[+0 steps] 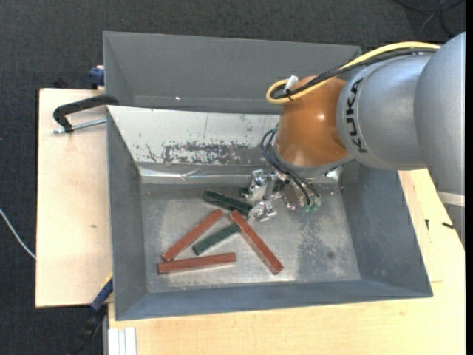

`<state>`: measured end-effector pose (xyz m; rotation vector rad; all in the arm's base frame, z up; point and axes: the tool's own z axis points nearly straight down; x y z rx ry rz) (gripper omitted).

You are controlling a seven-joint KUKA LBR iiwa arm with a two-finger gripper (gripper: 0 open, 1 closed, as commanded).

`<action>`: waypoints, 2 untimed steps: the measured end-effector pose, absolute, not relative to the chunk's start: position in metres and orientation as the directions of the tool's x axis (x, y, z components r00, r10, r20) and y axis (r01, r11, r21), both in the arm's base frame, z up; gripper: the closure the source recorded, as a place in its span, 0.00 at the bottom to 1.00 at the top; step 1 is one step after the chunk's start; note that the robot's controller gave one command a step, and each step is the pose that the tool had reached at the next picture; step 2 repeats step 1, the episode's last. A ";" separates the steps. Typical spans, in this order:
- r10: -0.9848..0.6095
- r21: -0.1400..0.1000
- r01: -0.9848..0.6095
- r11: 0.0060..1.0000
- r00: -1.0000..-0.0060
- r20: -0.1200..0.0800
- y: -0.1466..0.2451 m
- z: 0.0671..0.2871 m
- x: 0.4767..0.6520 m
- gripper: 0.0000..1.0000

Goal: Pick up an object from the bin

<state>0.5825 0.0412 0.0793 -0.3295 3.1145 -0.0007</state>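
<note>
Though of unclear grip, hand (263,198) in grey bin (122,213) over red-brown sticks (256,244) and green sticks (219,239)

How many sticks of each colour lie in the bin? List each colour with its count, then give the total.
Red-brown sticks: 3
Dark green sticks: 2
Total: 5

Bright even light, with pale glare inside the bin (222,135)
</note>
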 end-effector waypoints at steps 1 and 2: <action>-0.262 0.000 -0.262 0.965 -0.965 -0.007 0.034 0.219 0.575 1.00; -0.262 0.000 -0.262 0.965 -0.965 -0.007 0.034 0.219 0.575 1.00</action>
